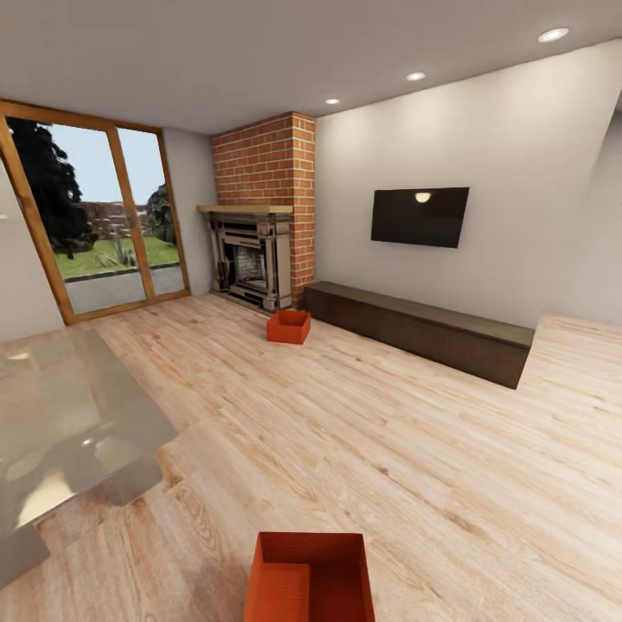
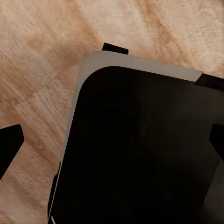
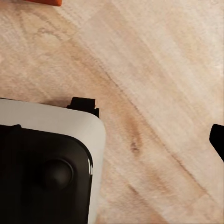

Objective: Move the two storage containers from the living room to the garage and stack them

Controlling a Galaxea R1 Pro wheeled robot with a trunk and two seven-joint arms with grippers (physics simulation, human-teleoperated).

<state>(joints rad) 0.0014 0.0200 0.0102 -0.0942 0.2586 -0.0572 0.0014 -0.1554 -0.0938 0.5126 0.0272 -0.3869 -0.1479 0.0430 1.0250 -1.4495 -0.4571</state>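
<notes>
Two orange-red storage containers stand on the light wood-plank floor of the living room. One container (image 1: 288, 326) sits far off in front of the brick fireplace (image 1: 259, 216). The other container (image 1: 311, 577) lies close below me at the head view's bottom edge, open top up; a sliver of it (image 3: 44, 2) shows in the right wrist view. My left gripper (image 2: 112, 140) hangs open over my own dark base, its fingertips (image 2: 9, 144) wide apart with nothing between them. My right gripper (image 3: 112, 140) also stands open and empty, one fingertip (image 3: 217, 140) showing over the planks.
A long low dark bench (image 1: 415, 330) runs along the right wall under a black wall screen (image 1: 420, 216). A glossy grey table (image 1: 69, 423) stands at my left. Glass doors (image 1: 95, 216) face a garden. Open wood floor lies between the containers.
</notes>
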